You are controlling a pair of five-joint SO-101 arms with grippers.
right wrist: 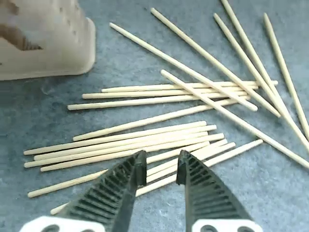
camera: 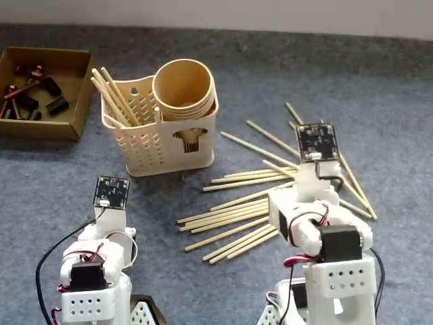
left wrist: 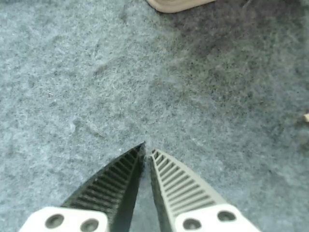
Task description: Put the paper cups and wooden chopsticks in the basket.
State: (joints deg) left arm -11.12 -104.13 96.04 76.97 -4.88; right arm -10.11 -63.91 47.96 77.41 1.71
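Right claw, parted and empty, hangs over the loose wooden chopsticks on the tabletop beside the basket, apparently poised to pick one. Left claw is clenched on nothing, parked clear; the paper cups stand stacked inside the basket.

One basket. Inside it stands one stack of cups, with at least three rims showing; the exact number cannot be told. Also inside it are four or five chopsticks. On the table right of the basket lie close to twenty loose chopsticks, overlapping too much for an exact count. Left of the basket is one box holding several small dark parts.
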